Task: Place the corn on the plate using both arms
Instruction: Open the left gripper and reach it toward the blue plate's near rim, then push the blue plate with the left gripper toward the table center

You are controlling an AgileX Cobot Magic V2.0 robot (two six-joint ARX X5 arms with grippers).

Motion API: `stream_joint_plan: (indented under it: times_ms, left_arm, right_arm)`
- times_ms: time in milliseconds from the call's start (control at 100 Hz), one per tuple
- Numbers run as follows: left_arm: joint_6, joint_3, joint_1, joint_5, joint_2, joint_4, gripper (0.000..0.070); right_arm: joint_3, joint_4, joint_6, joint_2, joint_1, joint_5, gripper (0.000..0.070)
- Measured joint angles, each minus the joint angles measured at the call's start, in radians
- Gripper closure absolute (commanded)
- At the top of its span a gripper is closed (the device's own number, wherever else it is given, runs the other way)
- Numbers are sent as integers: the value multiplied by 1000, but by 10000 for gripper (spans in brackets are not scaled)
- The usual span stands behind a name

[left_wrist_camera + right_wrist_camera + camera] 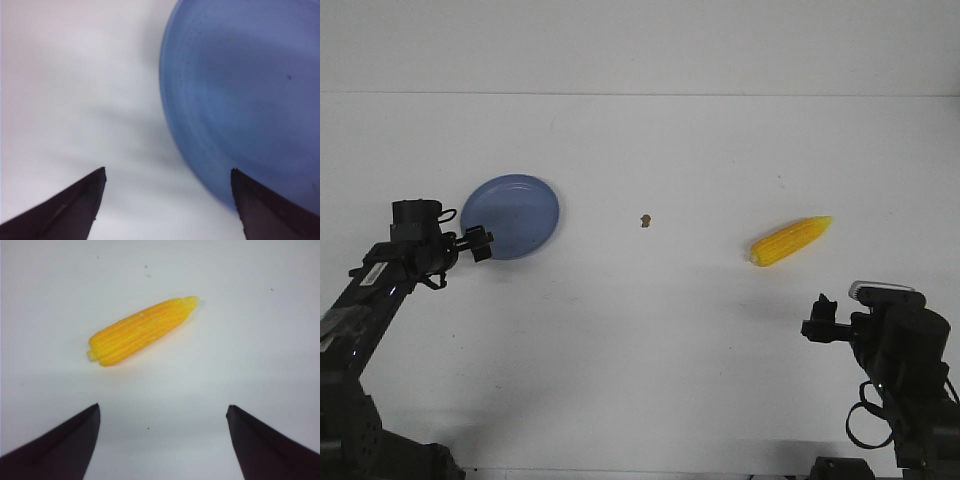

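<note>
The yellow corn (pixel 790 240) lies on the white table at the right, tip pointing back right. It also shows in the right wrist view (pixel 141 330), ahead of the open, empty right gripper (pixel 162 410). In the front view the right gripper (pixel 818 318) hangs nearer the front edge than the corn, apart from it. The periwinkle-blue plate (pixel 510 215) sits at the left and is empty. The left gripper (pixel 480 243) is open at the plate's near-left rim; in the left wrist view (pixel 167 172) one fingertip overlaps the plate's edge (pixel 240 100).
A tiny brown speck (pixel 645 220) lies on the table between plate and corn. The white tabletop (pixel 650 330) runs back to a pale wall. The black arms stand at the front left and front right corners.
</note>
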Motion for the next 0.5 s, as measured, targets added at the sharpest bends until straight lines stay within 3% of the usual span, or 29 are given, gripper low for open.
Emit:
stream_joint_plan:
  times_ms: [350,430,500]
  left_arm:
    - [0,155,0,2,182,-9,189]
    - [0,155,0,5,194,-15,222]
    - [0,155,0,8,196,-14,332]
  right_arm:
    - [0,0,0,0,0,0,165]
    - [0,0,0,0,0,0,165]
    - [0,0,0,0,0,0,165]
